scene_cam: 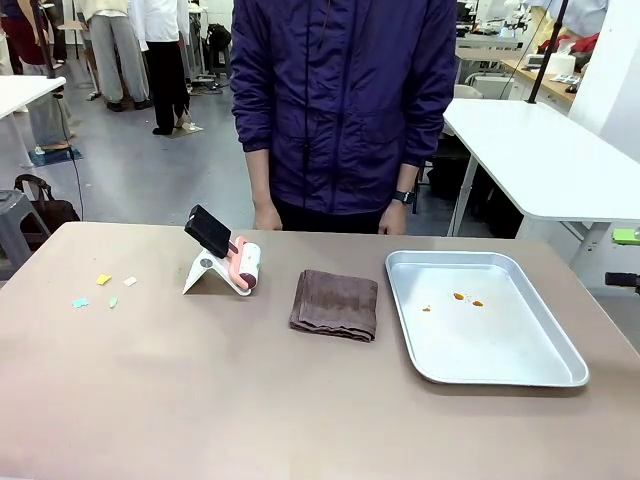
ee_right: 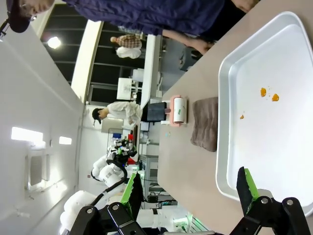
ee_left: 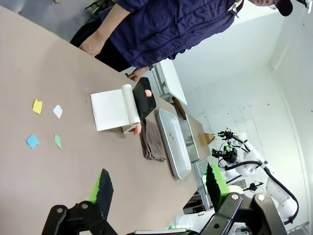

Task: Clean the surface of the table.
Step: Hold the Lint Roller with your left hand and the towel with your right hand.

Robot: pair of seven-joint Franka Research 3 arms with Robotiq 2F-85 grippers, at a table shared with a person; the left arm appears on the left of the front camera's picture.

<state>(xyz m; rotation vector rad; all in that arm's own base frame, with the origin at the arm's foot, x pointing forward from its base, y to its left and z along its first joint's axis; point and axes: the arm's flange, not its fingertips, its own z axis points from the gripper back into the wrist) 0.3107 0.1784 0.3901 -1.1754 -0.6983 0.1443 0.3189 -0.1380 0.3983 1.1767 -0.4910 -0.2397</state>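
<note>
The brown-taupe table (scene_cam: 200,400) carries several small coloured paper scraps (scene_cam: 103,280) near its left side. A lint roller (scene_cam: 245,266) with a black handle leans on a white stand (scene_cam: 205,272). To its right lies a folded brown cloth (scene_cam: 335,304). In the left wrist view my left gripper (ee_left: 160,186) hangs open above the table (ee_left: 49,58), with the scraps (ee_left: 37,106) and the roller (ee_left: 131,105) ahead of it. My right gripper (ee_right: 190,190) is open and raised off to the right of the metal tray (ee_right: 254,147), with nothing between its fingers.
A shiny metal tray (scene_cam: 500,370) with a few orange crumbs (scene_cam: 460,297) sits on the right of the table. A person in a dark purple jacket (scene_cam: 340,100) stands at the far edge, hands (scene_cam: 267,215) hanging down. A white table (scene_cam: 540,150) stands behind to the right.
</note>
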